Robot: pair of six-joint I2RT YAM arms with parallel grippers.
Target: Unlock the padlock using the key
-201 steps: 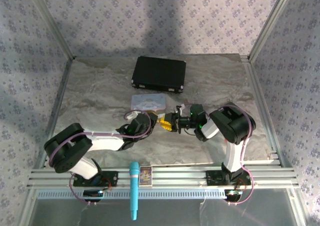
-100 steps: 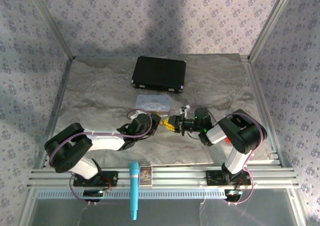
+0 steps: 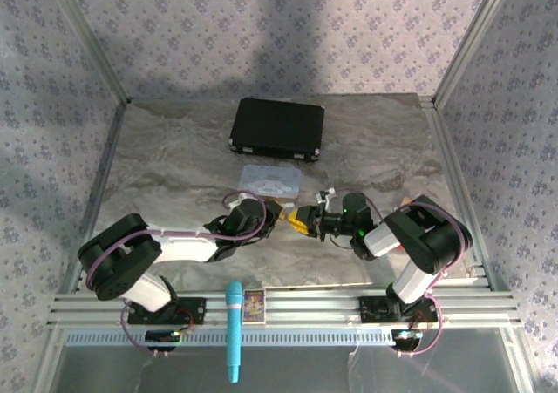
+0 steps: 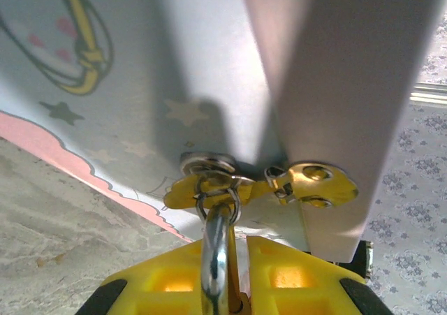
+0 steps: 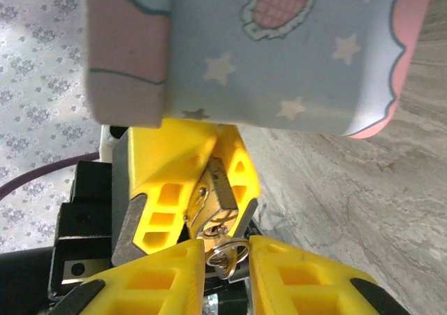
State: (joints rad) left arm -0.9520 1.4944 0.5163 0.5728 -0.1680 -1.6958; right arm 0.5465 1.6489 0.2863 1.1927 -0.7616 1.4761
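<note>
The brass padlock (image 5: 218,189) is clamped between the yellow fingers (image 5: 164,168) of my left gripper (image 3: 279,213), which is shut on it. Its silvery shackle (image 4: 214,252) rises between those fingers through a small ring on a brass clasp. The key (image 5: 228,251), on a small split ring, sits in the keyhole at the padlock's bottom. My right gripper (image 5: 228,260) is closing on it. In the top view the right gripper (image 3: 307,221) meets the left one tip to tip at mid-table. The key's blade is hidden inside the lock.
The pastel cartoon tin (image 3: 272,179) lies just behind the two grippers. A black case (image 3: 277,128) sits at the back. On the front rail lie a turquoise microphone (image 3: 234,328) and a small card (image 3: 253,306). A flat brass piece (image 4: 314,182) hangs beside the clasp.
The right arm's elbow has swung right and lower, and both grippers have shifted slightly right while staying joined at the padlock. The tin has slid a little to the right.
</note>
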